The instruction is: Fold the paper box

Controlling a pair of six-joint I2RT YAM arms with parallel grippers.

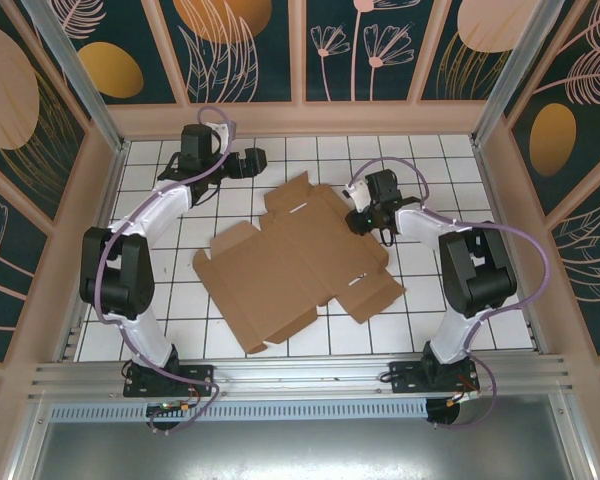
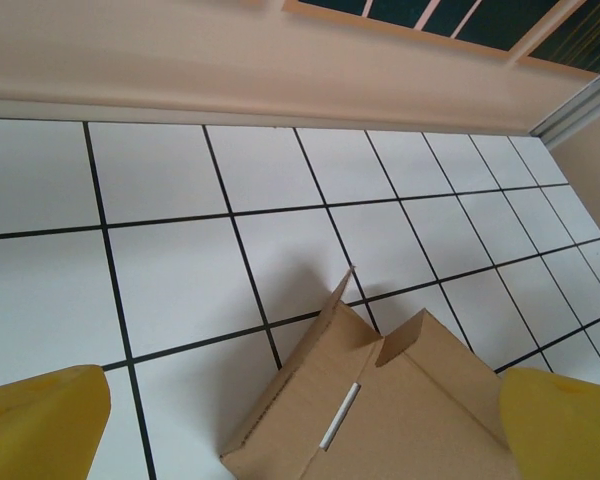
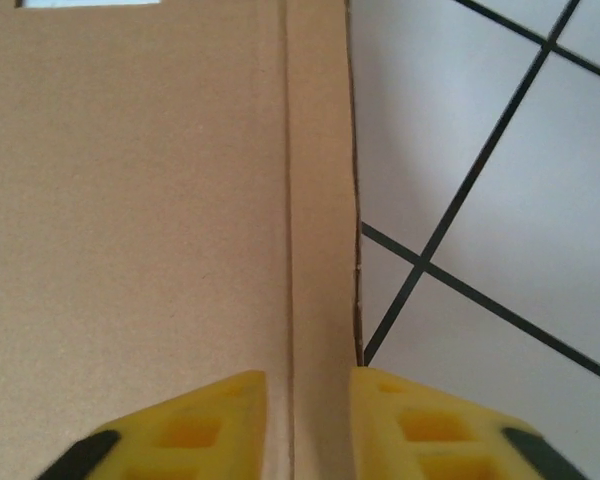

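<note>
The paper box lies unfolded and mostly flat on the white tiled table, a brown cardboard sheet with flaps and slots. My right gripper is at its far right edge. In the right wrist view its yellow fingertips stand slightly apart, astride a narrow edge strip of the box, which lies flat and is not pinched; the gripper is open. My left gripper hovers wide open near the back wall, just beyond the box's far left corner, whose small flap stands slightly raised. Nothing lies between its fingers.
A low beige wall runs along the back of the table, and framed side walls close in left and right. White tiles with black lines lie bare around the cardboard.
</note>
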